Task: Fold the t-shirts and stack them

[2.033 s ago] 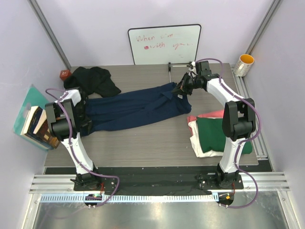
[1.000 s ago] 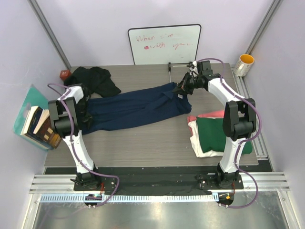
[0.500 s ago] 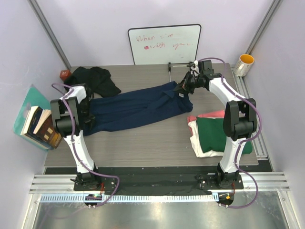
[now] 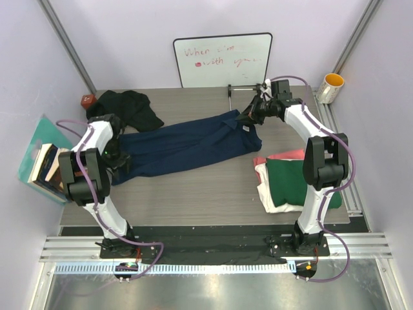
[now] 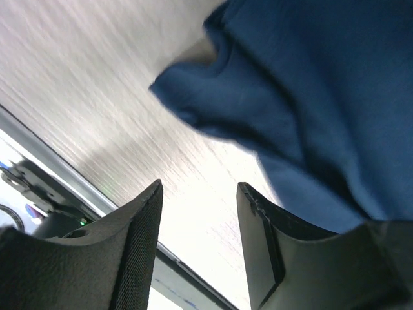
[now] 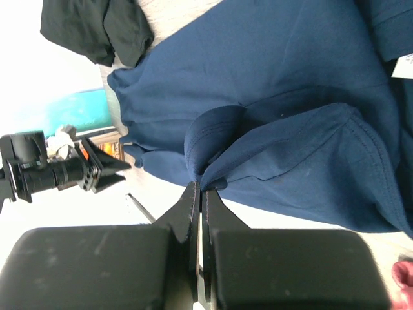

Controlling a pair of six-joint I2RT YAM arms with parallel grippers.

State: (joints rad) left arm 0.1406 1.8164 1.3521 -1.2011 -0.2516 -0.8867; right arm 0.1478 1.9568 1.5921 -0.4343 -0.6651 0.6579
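A navy blue t-shirt (image 4: 187, 145) lies stretched across the middle of the table. My right gripper (image 4: 249, 117) is shut on a fold of its far right edge, and the pinched navy cloth (image 6: 271, 123) bunches at the closed tips of the right gripper (image 6: 201, 185). My left gripper (image 4: 119, 154) hovers at the shirt's left end, and in the wrist view the left gripper (image 5: 199, 188) is open, with bare table between the fingers and the navy hem (image 5: 303, 97) just beyond. A black t-shirt (image 4: 127, 107) lies crumpled at the back left. At the right, a dark green shirt (image 4: 292, 177) lies folded on a cream-white one (image 4: 271, 197) and a pink-red one (image 4: 284, 155).
A whiteboard (image 4: 222, 59) with red writing leans on the back wall, with a small metal stand (image 4: 230, 94) before it. An orange-rimmed cup (image 4: 331, 87) stands at the back right. Books on a teal folder (image 4: 48, 165) sit off the left table edge, and a red object (image 4: 87, 100) sits at the back left corner.
My left arm has swung its elbow outward and toward me, the gripper staying by the shirt's left end. The right gripper has held the pinched edge nearly in place.
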